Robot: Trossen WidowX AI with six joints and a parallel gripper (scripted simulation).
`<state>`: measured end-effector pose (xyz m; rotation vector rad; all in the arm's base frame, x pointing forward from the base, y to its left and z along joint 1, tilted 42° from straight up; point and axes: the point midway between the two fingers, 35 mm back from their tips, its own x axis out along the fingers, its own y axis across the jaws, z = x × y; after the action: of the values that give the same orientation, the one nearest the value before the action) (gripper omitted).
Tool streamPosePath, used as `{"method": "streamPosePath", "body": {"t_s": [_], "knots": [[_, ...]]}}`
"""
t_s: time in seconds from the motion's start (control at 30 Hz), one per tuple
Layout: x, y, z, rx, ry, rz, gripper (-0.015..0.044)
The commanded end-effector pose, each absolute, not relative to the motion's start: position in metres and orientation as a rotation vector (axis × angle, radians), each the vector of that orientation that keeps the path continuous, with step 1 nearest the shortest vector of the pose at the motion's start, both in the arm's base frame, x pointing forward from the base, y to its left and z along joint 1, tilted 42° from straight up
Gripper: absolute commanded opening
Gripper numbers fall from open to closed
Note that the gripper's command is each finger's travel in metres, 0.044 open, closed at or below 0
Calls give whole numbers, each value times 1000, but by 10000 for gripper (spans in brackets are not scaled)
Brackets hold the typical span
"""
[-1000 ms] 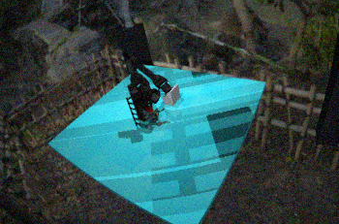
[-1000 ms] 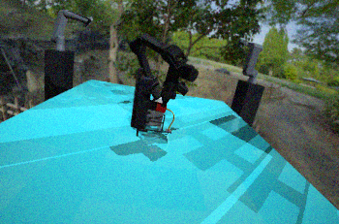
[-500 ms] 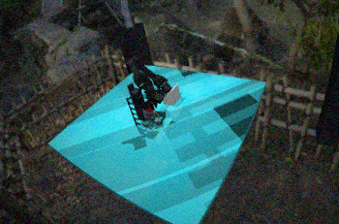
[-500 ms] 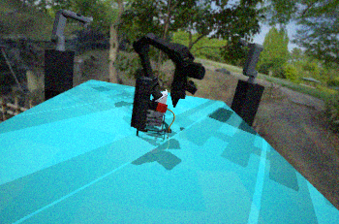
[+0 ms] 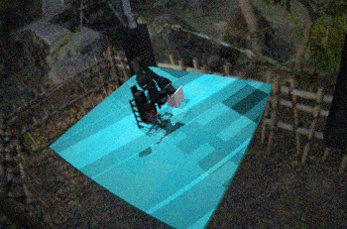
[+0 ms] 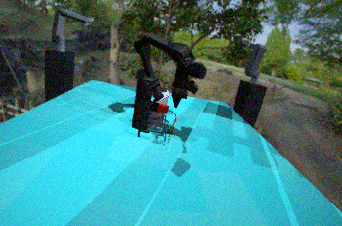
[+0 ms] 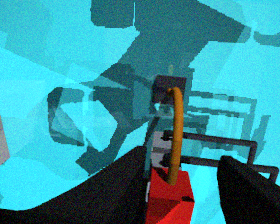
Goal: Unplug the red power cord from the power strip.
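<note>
The red plug body is a box with an orange-brown cord coming from its top. In the wrist view the cord runs up to a small dark block. My gripper is open around the red plug body. The left finger is close beside the red side, and a gap shows between the plug and the right finger. I cannot make out the power strip with certainty or tell whether the plug sits in it; its lower part is out of the wrist view.
A rack of thin black rods stands close by the plug. A pale block is near the arm, and its edge shows at the left of the wrist view. Broad shadows lie over the cyan table.
</note>
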<state>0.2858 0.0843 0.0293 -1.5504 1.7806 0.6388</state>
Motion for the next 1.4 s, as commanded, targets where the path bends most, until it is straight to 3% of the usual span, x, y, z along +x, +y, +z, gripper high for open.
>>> {"method": "streamPosePath", "body": {"t_s": [0.0,1.37], "knots": [[287,85,32,-1563,1772,643,160],[276,52,59,-1564,1775,642,160]]}}
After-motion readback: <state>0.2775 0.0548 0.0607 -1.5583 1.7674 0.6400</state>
